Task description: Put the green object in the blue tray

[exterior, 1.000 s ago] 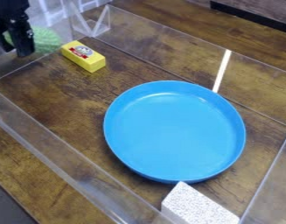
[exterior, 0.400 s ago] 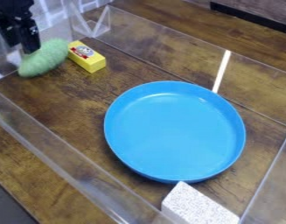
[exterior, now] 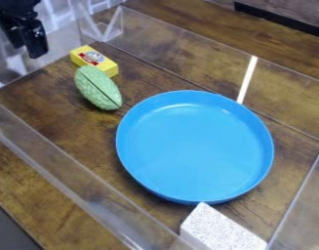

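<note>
gripper [exterior: 29, 39] released, empty, top left | green gourd toy [exterior: 98, 88] lies apart toward blue tray [exterior: 148, 161]; long axis slants down-right

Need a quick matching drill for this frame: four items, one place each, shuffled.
Items:
1. gourd
2. yellow block
3. tray
4. sponge

Places:
A. bottom edge, below the tray
B. centre of the table
C. on the wood, left of the tray's rim
D. just above the gourd

Pairs: 1-C, 2-D, 3-B, 4-A
</note>
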`<state>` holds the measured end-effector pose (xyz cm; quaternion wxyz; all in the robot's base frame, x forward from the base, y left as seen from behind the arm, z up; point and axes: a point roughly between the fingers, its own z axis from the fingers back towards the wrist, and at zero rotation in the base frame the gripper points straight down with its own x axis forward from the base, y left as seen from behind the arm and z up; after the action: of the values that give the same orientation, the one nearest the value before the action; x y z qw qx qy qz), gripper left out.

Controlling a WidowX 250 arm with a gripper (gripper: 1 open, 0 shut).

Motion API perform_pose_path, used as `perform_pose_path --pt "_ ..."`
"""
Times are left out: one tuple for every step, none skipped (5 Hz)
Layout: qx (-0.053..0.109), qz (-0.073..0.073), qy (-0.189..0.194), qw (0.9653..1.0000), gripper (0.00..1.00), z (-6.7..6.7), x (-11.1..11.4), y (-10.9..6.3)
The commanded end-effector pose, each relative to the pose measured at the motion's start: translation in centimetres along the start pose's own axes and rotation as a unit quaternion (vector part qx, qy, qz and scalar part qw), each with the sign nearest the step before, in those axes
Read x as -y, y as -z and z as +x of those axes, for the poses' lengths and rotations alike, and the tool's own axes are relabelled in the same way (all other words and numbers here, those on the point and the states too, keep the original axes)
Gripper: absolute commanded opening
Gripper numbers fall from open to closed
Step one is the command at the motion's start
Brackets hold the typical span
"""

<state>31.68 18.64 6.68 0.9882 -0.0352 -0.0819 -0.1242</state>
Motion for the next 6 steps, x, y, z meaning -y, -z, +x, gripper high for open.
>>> perform_pose_path --pt "0.015 0.004 0.025 0.9996 1.00 0.7 -0.2 -0.7" --pt "0.015 -0.016 0.110 0.9937 1.00 1.0 1.4 0.8" --pt "0.013 -0.028 0.185 0.9822 1.00 1.0 2.4 2.7" --pt "0.010 -0.026 0.214 0.9764 1.00 2.3 3.6 3.8" --pt "0.014 -0.025 0.222 0.9746 1.00 3.5 4.7 4.5" --pt "0.019 -0.022 0.217 0.9757 1.00 3.7 4.4 4.7"
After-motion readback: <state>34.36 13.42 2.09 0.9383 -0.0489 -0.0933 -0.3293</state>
